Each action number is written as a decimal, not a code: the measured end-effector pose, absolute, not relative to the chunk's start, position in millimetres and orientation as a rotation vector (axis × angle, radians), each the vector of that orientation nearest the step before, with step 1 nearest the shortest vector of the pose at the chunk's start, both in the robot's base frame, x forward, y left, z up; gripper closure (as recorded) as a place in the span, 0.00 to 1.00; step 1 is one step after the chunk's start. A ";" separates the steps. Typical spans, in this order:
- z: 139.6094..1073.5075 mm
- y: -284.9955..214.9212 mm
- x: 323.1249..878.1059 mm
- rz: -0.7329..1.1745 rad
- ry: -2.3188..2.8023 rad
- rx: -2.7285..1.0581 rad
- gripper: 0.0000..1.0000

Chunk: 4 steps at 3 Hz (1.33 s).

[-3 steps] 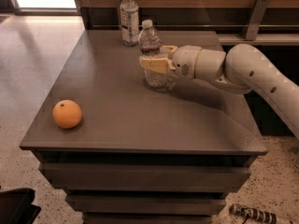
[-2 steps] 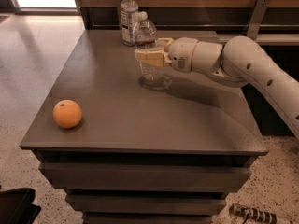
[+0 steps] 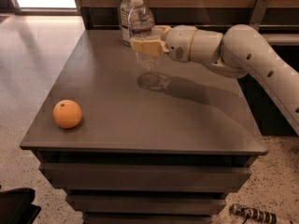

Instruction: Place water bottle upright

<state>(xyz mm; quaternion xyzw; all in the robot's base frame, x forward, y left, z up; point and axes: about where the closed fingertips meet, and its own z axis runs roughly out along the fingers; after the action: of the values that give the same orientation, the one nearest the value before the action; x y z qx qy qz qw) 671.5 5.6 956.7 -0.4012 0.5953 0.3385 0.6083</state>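
Observation:
The water bottle [image 3: 141, 21] is a small clear ribbed bottle with a white cap. It stands upright in the air above the far middle of the grey table [image 3: 154, 120], and its shadow falls on the tabletop below it. My gripper [image 3: 148, 46] reaches in from the right and is shut on the bottle's lower body with its tan fingers [image 3: 142, 45]. The white arm stretches off to the right edge.
A taller bottle [image 3: 124, 17] with a white label stands at the table's far edge, just behind and left of the held bottle. An orange [image 3: 67, 114] lies near the front left corner. A dark cabinet and shelf run behind the table.
My gripper has lifted the water bottle off the tabletop and carried it up and slightly left, toward the taller bottle. The orange has not moved.

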 end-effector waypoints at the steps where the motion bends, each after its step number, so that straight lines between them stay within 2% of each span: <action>1: 958.0 1.0 667.6 0.760 1.389 -0.910 1.00; 4: 941.1 -24.8 661.2 0.722 1.460 -0.790 1.00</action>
<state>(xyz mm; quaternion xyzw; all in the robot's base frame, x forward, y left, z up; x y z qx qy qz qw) 661.2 -24.8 941.1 -0.3431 0.6344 0.3137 0.6176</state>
